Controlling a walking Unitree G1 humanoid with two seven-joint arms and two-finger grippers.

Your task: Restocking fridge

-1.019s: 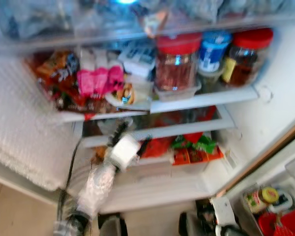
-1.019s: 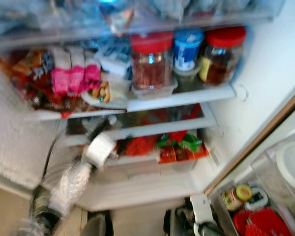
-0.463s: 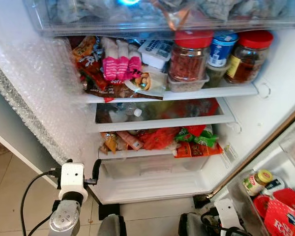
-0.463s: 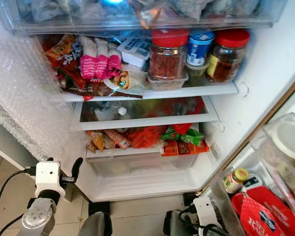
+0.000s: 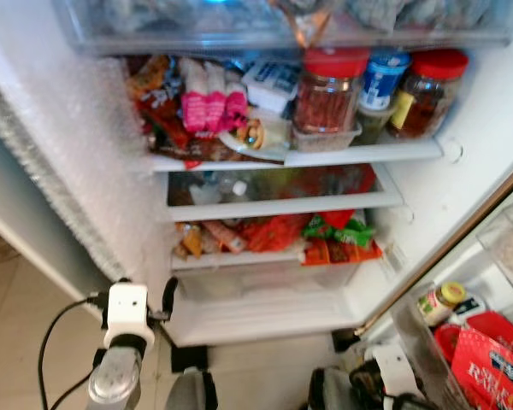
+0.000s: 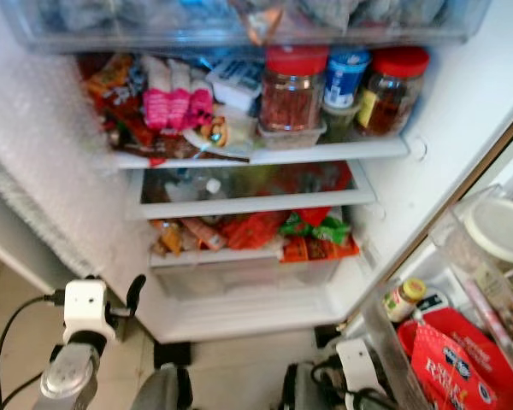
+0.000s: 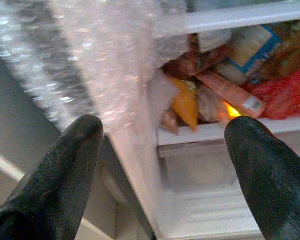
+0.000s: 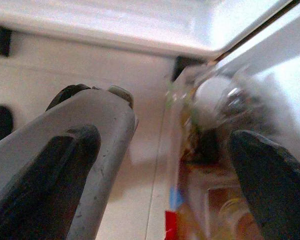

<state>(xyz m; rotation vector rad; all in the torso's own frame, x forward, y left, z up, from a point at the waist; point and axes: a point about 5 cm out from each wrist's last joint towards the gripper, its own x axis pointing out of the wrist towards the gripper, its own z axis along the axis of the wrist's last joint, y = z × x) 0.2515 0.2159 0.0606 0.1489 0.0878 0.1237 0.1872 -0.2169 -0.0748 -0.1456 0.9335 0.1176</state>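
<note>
You are looking into the open fridge (image 5: 462, 184), and your left gripper (image 7: 162, 165) is hanging low at the fridge's left front corner, its two black fingers (image 7: 65, 170) spread wide with nothing between them. Through its wrist camera you are seeing past those fingers to the bubble wrap (image 5: 77, 162) lining the fridge's left wall and to the snack packets (image 5: 274, 235) lying on the lower shelf, an orange packet (image 7: 185, 102) sitting nearest that wall. Your right gripper (image 8: 160, 170) is resting down by the floor beside the door bins (image 5: 496, 256), its fingers (image 8: 270, 185) likewise standing well apart and holding nothing; a silver arm segment (image 8: 85, 135) is crossing close in front of its camera. On the upper shelf (image 5: 359, 152) three jars are standing in a row: a red-lidded jar (image 5: 327, 90), a blue-lidded tub (image 5: 381, 81) and a second red-lidded jar (image 5: 427, 94) to the right. Left of them a pink packet (image 5: 212, 104) is lying among other wrapped food. In the door on the right a small yellow-capped jar (image 5: 438, 301) is sitting beside a red box (image 5: 483, 367).
</note>
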